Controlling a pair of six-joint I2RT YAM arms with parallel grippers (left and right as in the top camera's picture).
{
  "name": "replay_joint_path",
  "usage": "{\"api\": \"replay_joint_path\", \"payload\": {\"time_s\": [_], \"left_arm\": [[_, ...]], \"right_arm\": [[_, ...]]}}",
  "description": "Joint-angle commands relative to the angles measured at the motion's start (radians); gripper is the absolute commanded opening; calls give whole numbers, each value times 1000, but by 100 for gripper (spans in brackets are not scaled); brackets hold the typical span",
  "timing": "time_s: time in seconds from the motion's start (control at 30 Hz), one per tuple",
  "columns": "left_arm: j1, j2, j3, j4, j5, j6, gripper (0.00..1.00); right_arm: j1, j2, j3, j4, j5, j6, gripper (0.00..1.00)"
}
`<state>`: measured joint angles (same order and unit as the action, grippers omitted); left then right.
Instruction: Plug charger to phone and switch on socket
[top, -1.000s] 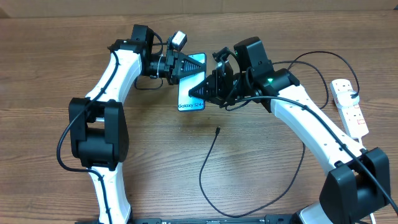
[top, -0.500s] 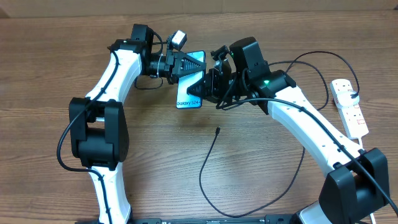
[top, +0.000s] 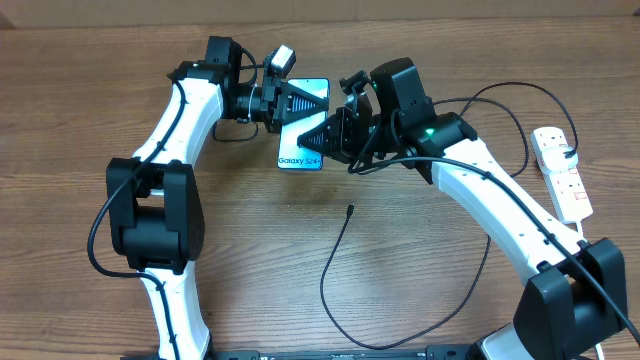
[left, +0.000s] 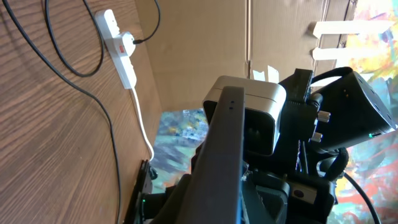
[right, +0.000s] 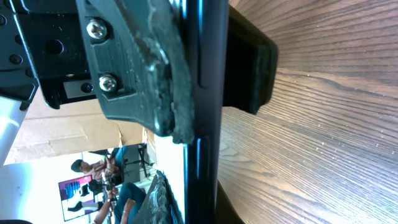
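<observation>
Two grippers meet over one slim rectangular phone (top: 300, 160) with a light-blue screen and black edges in the upper middle of the overhead view. The left gripper (top: 305, 103) is closed on the phone's upper end. The right gripper (top: 312, 140) is clamped on it from the right, just above the "Galaxy S24" lettering. The phone is lifted above the brown wooden table (top: 80, 120). Below it, apart from it, lies the charger (top: 349, 212), a thin black cable whose small connector tip points up towards the phone. The white oblong socket (top: 562, 172) with red switches sits at the right edge.

The left wrist view shows the phone (left: 227, 155) only as a grey edge rising through the centre. This gripper's own fingers are hard to make out. The socket (left: 118, 45) appears at upper left, with a black lead meeting its side.

The right wrist view alone gives the grip plainly. The phone (right: 208, 93) stands edge-on, squeezed between a worn dark finger pad (right: 155, 68) and a black block opposite. The screen is hidden.
</observation>
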<state>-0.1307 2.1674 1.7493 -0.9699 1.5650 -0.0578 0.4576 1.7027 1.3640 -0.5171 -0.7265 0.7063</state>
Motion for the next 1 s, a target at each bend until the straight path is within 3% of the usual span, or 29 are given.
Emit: {"api": "replay_joint_path", "payload": {"time_s": [0.0,0.07,0.1,0.23,0.3,0.43,0.57,0.67,0.8,0.97], "left_arm": [[-49,-30,3,-23,17,9,4],[-49,-31,3,-24,17,8,4],[-49,-31,3,-25,17,8,4],[-49,-30,3,-24,13,9,4],[-49,-30,3,-24,-28,9,4],[-46,-30,3,-74,-283,9,4],[-45,-30,3,-120,-413,9,4],[-45,-30,3,-130,-574,0,4],[-53,-30,0,-161,-923,-140,4],[-89,-30,-13,-231,-1243,-241,4]], "right_arm": [[-16,-7,10,-1,272,0,4],[-16,-7,10,-14,285,-6,9],[-16,-7,10,-21,285,-19,19],[-16,-7,10,-66,280,-53,39],[-16,-7,10,-93,280,-68,42],[-16,-13,10,-159,285,-167,52],[-16,-18,10,-221,360,-188,57],[-16,-18,10,-283,450,-188,68],[-16,-18,10,-365,567,-188,80],[-16,-16,10,-467,666,-188,85]]}}
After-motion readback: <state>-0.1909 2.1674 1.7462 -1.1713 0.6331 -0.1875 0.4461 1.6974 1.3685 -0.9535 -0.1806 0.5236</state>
